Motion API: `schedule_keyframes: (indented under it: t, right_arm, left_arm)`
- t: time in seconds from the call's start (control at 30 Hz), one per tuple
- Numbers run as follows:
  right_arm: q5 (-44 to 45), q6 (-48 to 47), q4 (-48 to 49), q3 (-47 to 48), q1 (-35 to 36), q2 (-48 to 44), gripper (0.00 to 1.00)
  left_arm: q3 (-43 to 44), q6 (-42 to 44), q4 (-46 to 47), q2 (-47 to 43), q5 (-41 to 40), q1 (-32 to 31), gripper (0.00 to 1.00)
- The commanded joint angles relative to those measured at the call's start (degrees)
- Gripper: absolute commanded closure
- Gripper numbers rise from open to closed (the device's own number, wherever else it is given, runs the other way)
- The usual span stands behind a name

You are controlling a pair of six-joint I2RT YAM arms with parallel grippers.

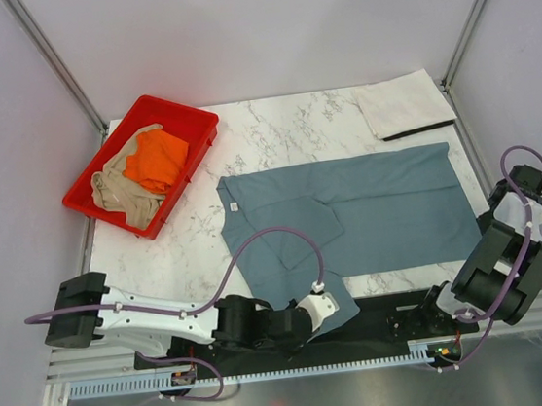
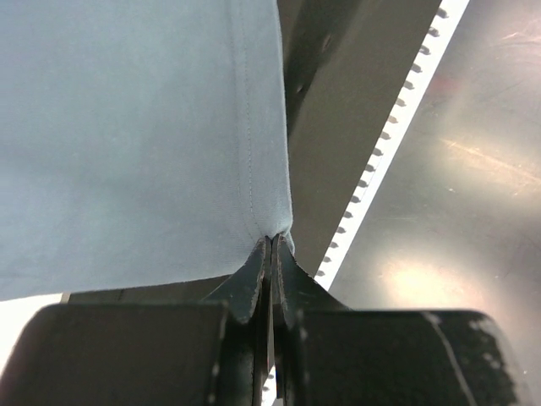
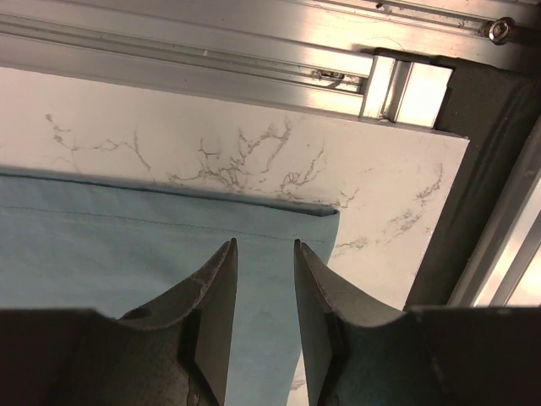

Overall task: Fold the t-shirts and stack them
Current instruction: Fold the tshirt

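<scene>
Pinching now: left gripper [image 2: 270, 245], its two dark fingers [image 2: 249, 283] clenched tight together on cloth, no gap between them at all.
What it has: the cuff corner of the blue-grey t-shirt's near sleeve. The stitched hem line runs straight down into the jaws.
Where that corner is: at the near edge of the marble table [image 1: 292, 127], right by the arm bases, with the left arm lying low along that edge.
Blue-grey t-shirt: spread wide across the middle of the table. It is mostly flat, with one sleeve folded in over the body on the left side.
Right gripper [image 3: 264, 245]: jaws standing apart, nothing gripped. It hangs over the shirt's right-hand corner, and blue cloth shows through the gap between the fingers.
Beyond that corner: bare marble, then the aluminium frame [image 3: 211, 55] along the table's side.
Red tray [image 1: 182, 108]: far left on the table, well apart from the spread shirt.
In the tray: the orange t-shirt [image 1: 156, 160] and the tan t-shirt [image 1: 118, 193], both crumpled and touching each other.
Off-white t-shirt [image 1: 405, 104]: folded flat at the far right corner of the table, just beyond the blue-grey one.
</scene>
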Motion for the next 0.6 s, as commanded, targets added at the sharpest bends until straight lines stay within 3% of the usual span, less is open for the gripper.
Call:
schedule_keyframes:
  t: [0.0, 0.27, 0.57]
  right_arm:
    - [1.79, 0.36, 4.04, -2.19, -0.67, 0.11, 0.59]
    - [4.42, 1.15, 4.75, -5.7, -1.11, -3.84, 0.51]
    - [6.18, 2.38, 5.09, -8.08, -1.37, -6.48, 0.51]
  left_arm:
    - [2.11, -0.75, -2.11, -2.43, -2.66, 0.23, 0.98]
    - [1.76, -1.1, -3.34, -4.54, -3.1, 0.93, 0.98]
    - [2.29, -1.36, -4.05, -5.07, -2.92, 0.93, 0.98]
